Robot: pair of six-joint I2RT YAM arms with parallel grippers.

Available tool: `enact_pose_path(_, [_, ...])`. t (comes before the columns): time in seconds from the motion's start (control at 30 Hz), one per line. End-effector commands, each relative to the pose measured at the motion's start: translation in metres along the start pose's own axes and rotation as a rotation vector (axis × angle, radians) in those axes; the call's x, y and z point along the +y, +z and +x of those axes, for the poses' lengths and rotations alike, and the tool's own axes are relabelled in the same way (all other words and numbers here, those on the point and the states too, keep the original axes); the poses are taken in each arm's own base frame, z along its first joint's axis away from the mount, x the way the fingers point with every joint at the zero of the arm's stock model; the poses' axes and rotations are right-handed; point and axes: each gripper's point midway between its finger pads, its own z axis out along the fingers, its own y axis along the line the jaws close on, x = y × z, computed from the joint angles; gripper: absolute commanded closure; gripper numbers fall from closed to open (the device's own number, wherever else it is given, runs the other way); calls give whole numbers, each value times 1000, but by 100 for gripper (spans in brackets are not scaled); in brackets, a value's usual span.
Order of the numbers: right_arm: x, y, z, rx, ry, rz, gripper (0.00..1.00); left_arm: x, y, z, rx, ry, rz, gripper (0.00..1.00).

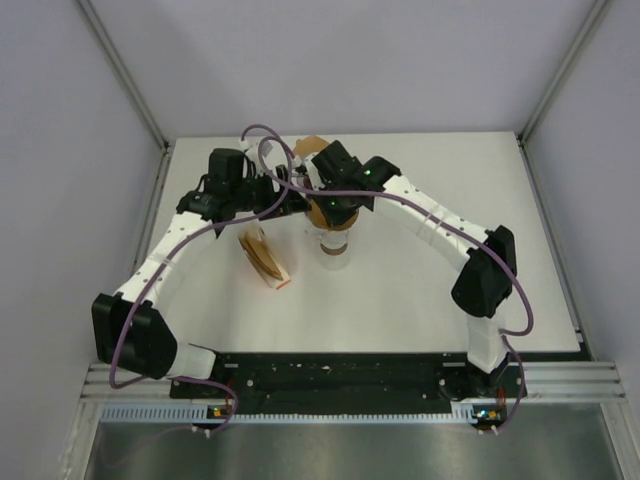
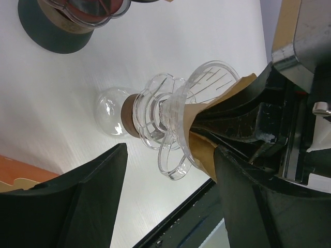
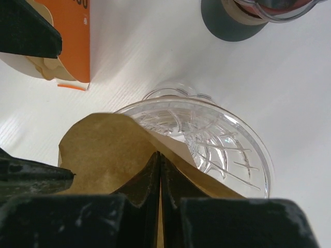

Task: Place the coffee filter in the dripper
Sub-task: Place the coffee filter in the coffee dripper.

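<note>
The clear glass dripper (image 1: 331,243) stands on a small glass carafe (image 2: 111,111) at mid table. In the right wrist view the brown paper coffee filter (image 3: 103,150) lies over the near rim of the dripper (image 3: 222,150), partly inside its ribbed cone. My right gripper (image 3: 159,157) is shut on the filter's edge, with a strip of paper showing between its fingers. My left gripper (image 2: 170,150) is open, its fingers astride the dripper's handle and the filter (image 2: 204,152) without touching them.
An orange pack of filters (image 1: 266,258) lies left of the dripper, and shows in the right wrist view as the orange pack (image 3: 72,41). A glass vessel on a dark round base (image 2: 57,31) stands behind the dripper. Both arms crowd over the middle of the table (image 1: 450,300).
</note>
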Motion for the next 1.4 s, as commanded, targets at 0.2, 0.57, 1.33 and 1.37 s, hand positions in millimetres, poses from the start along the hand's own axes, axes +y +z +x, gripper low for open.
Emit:
enact_pose_path(0.2, [10,42,21,93,31,0,100,-13,12,1,-13,30,95,34])
enact_pose_path(0.57, [6,23,-1,23,23,17,100,-9,18,8,4,51,86,65])
enact_pose_path(1.33, [-30,-112,-72,-324,37,134,78,-15,6,-3,-20,131,47,66])
enact_pose_path(1.37, [-34,-120,-72,-340,44,142,76,-15,6,-4,-20,131,47,64])
